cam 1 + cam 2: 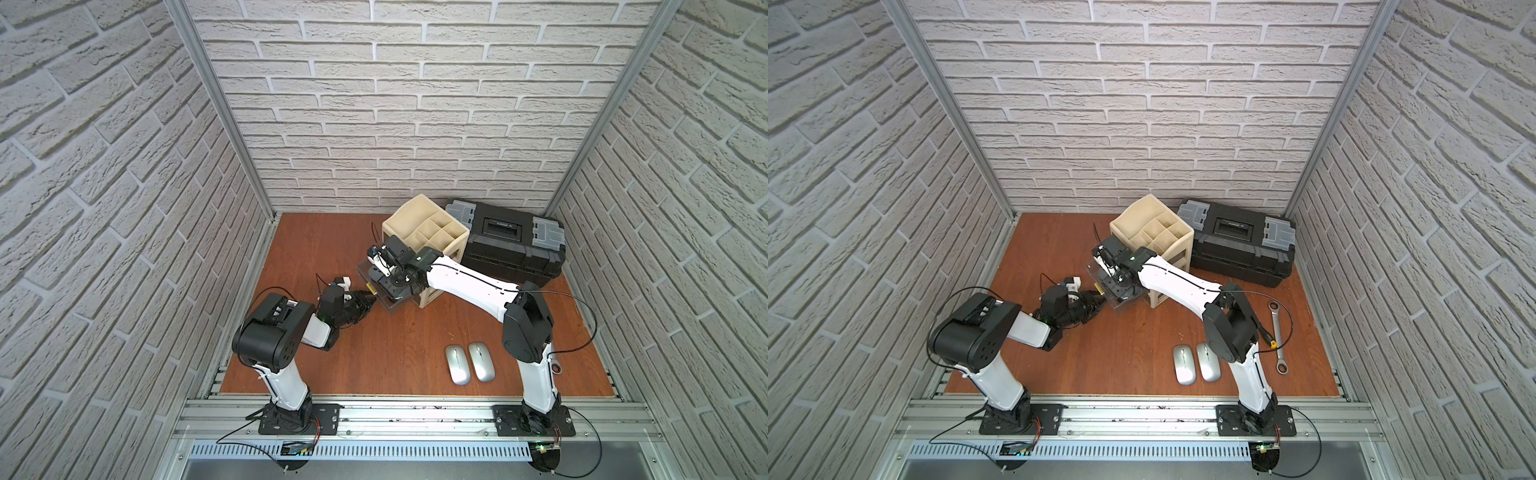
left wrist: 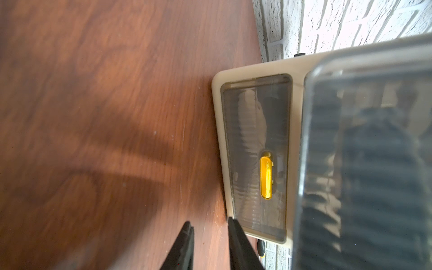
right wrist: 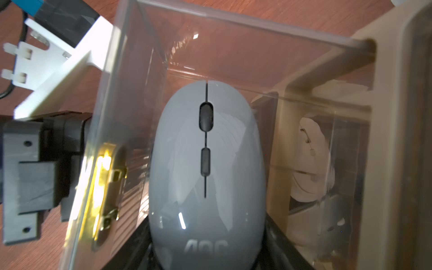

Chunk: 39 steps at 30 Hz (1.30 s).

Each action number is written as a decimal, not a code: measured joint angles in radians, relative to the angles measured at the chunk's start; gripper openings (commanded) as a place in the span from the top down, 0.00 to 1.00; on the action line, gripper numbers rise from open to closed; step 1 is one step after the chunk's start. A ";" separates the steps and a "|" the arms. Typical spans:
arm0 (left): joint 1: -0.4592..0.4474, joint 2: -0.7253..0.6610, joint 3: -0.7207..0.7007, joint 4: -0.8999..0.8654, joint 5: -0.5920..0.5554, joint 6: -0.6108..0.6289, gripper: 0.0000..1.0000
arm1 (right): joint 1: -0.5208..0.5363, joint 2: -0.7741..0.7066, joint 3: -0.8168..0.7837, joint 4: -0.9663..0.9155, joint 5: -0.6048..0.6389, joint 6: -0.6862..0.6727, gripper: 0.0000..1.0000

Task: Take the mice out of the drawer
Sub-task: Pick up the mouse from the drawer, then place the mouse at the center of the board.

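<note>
A grey mouse (image 3: 224, 149) with a white logo lies in the pulled-out clear drawer (image 3: 131, 93) of the beige organizer (image 1: 424, 226). My right gripper (image 3: 207, 233) reaches into that drawer (image 1: 365, 272), its black fingers pressed on both sides of the mouse. In both top views the arm hides this mouse. Two silver mice (image 1: 458, 365) (image 1: 482, 361) lie side by side on the table near the right arm's base. A white mouse (image 3: 313, 163) shows through the shut lower drawer (image 2: 254, 149). My left gripper (image 2: 209, 223) sits low by the drawer front (image 1: 370, 305), jaws slightly apart and empty.
A black toolbox (image 1: 511, 241) stands against the back wall beside the organizer. A steel wrench (image 1: 1278, 336) lies on the table right of the right arm. Both drawers have yellow handles (image 2: 266, 177). Brick-pattern walls enclose the wooden table (image 1: 395, 353) on three sides.
</note>
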 measured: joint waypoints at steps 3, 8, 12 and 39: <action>0.000 0.000 0.000 0.000 0.000 0.000 0.71 | 0.004 -0.024 -0.026 0.005 0.005 0.008 0.57; 0.000 0.000 0.000 0.002 0.000 0.000 0.71 | 0.010 -0.074 -0.056 0.005 0.021 0.020 0.57; 0.000 0.000 0.000 0.004 0.000 0.000 0.71 | 0.021 -0.118 -0.082 0.007 0.037 0.036 0.57; 0.009 0.000 0.001 0.013 0.024 -0.003 0.72 | 0.307 -0.582 -0.541 -0.048 0.237 0.521 0.56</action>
